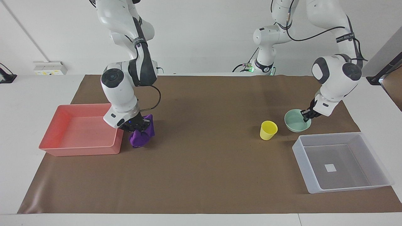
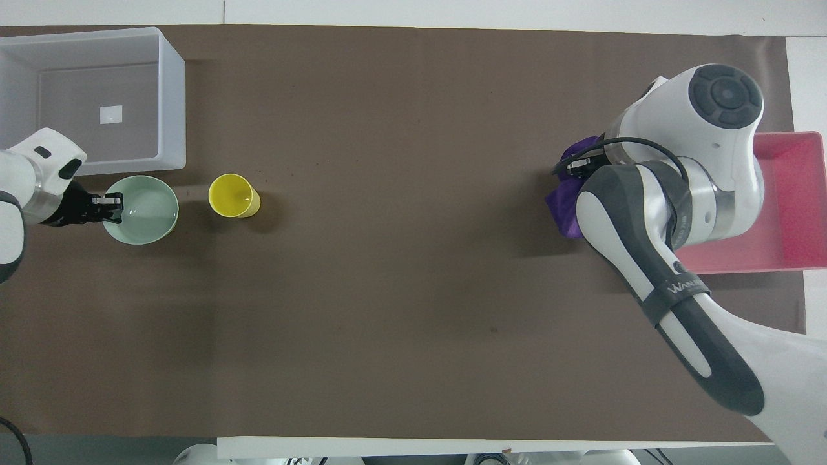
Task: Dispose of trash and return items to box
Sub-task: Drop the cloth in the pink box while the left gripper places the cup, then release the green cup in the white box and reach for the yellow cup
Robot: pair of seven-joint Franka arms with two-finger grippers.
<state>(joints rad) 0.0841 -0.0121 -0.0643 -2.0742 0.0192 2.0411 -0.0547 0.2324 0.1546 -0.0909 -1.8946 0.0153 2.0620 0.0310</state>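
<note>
My right gripper [image 1: 138, 125] is shut on the purple cloth [image 1: 143, 134] and holds it just above the mat, beside the pink tray [image 1: 78, 150]. In the overhead view the cloth [image 2: 565, 206] peeks out from under the right wrist, which hides the fingers. My left gripper [image 1: 306, 115] is shut on the rim of the mint-green bowl [image 1: 295, 121] and holds it slightly off the mat, over the spot next to the translucent box [image 1: 345, 187]. The left gripper [image 2: 106, 210] and the bowl [image 2: 145, 210] also show from above. The yellow cup [image 1: 268, 129] stands upright beside the bowl.
The box [image 2: 171, 97] holds only a small white square. The pink tray [image 2: 795, 194] sits at the right arm's end of the table. A brown mat [image 1: 204, 163] covers the table between them.
</note>
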